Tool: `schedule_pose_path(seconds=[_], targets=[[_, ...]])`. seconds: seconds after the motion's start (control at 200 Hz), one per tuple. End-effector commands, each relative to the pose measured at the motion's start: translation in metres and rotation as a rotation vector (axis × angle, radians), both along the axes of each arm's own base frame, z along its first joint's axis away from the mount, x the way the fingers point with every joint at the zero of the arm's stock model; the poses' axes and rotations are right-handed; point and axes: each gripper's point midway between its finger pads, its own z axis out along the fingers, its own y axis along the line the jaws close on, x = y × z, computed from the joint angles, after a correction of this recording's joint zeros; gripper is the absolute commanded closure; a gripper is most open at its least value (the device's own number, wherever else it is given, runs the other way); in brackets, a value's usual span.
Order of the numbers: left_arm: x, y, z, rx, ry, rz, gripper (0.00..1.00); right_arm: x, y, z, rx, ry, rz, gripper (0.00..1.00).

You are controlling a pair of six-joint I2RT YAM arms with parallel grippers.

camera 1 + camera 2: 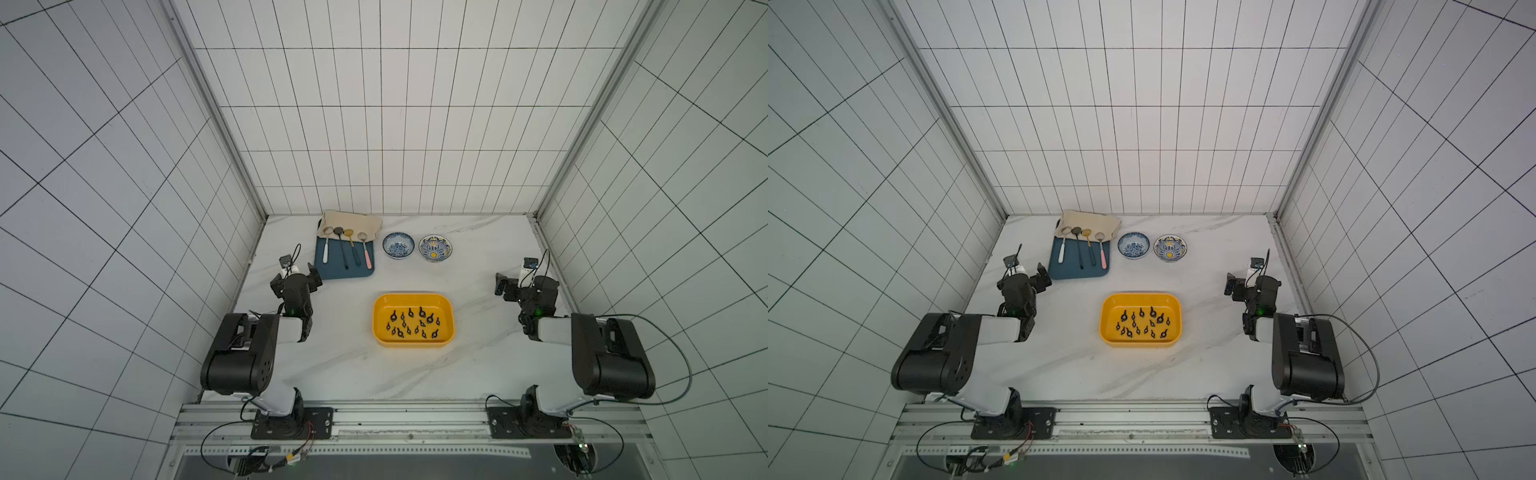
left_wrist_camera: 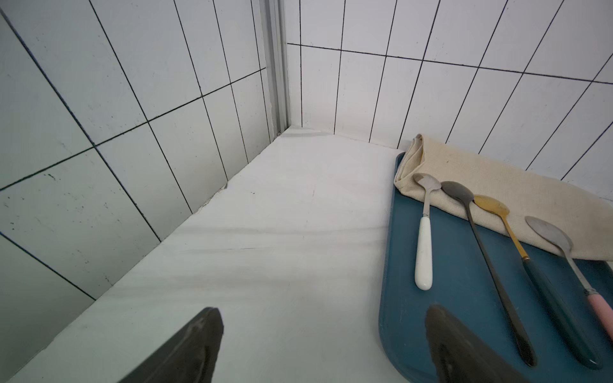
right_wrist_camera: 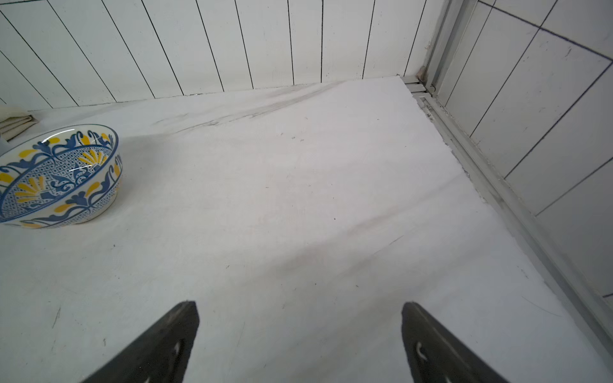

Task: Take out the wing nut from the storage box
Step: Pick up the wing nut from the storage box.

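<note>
The storage box [image 1: 413, 297] [image 1: 1140, 296] is a shallow yellow tray in the middle of the marble table, seen in both top views. Several small black wing nuts [image 1: 421, 311] [image 1: 1153, 311] lie scattered on its floor. My left gripper [image 1: 296, 277] [image 1: 1022, 276] [image 2: 323, 310] hovers open well to the box's left, beside the near corner of a dark-blue tray, and holds nothing. My right gripper [image 1: 517, 280] [image 1: 1246, 280] [image 3: 300, 303] stands open well to the box's right over bare table, also holding nothing. Neither wrist view shows the box.
A dark-blue tray [image 1: 357, 272] [image 2: 464, 282] at the back left carries several spoons [image 1: 325, 249] and a folded beige cloth [image 1: 353, 220]. Two patterned bowls [image 1: 398, 245] [image 1: 435, 248] [image 3: 59, 175] stand behind the box. Tiled walls close in the table on three sides.
</note>
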Motion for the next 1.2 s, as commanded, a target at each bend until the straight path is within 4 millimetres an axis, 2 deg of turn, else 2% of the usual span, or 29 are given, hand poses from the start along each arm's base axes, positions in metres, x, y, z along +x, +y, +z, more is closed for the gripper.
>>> schedule_pose_path(seconds=[0.0,0.635,0.705,0.795,0.839,0.879,0.924,0.999,1.039,1.099,1.149,1.179,1.194], targets=[[0.000,0.001,0.001,-0.008,-0.002,-0.003,0.02,0.001,-0.002,0.003,-0.006,-0.012,0.001,0.01],[0.000,0.000,0.002,-0.007,-0.005,-0.003,0.02,0.000,-0.002,0.003,-0.007,-0.012,0.003,0.01],[-0.001,0.001,0.004,-0.005,-0.015,0.002,0.02,0.002,-0.010,0.005,-0.016,-0.009,-0.049,0.01],[0.002,-0.001,0.020,0.026,-0.044,-0.019,0.03,0.004,-0.018,0.020,-0.028,0.046,-0.118,0.01],[0.004,-0.006,0.028,0.029,-0.008,-0.034,0.02,0.003,-0.021,0.037,-0.048,0.094,-0.184,0.01],[0.003,-0.012,0.043,0.032,0.009,-0.055,0.02,0.000,-0.025,0.055,-0.056,0.131,-0.269,0.01],[0.000,-0.022,0.064,0.022,0.009,-0.090,0.03,-0.003,-0.019,0.076,-0.023,0.160,-0.300,0.01],[-0.003,-0.039,0.109,-0.026,-0.058,-0.138,0.02,-0.011,-0.008,0.093,0.078,0.237,-0.298,0.01],[-0.009,-0.037,0.133,-0.128,-0.106,-0.081,0.03,-0.017,-0.010,0.091,0.163,0.268,-0.349,0.01],[-0.035,-0.015,0.136,-0.418,-0.064,0.141,0.03,-0.024,-0.015,0.077,0.300,0.325,-0.435,0.01],[-0.050,-0.007,0.134,-0.540,-0.014,0.202,0.03,-0.026,-0.015,0.065,0.435,0.378,-0.432,0.01],[-0.051,-0.007,0.131,-0.598,-0.004,0.187,0.03,-0.025,-0.009,0.063,0.493,0.406,-0.388,0.13],[-0.050,-0.010,0.131,-0.629,-0.002,0.156,0.04,-0.024,-0.003,0.064,0.507,0.414,-0.353,0.23]])
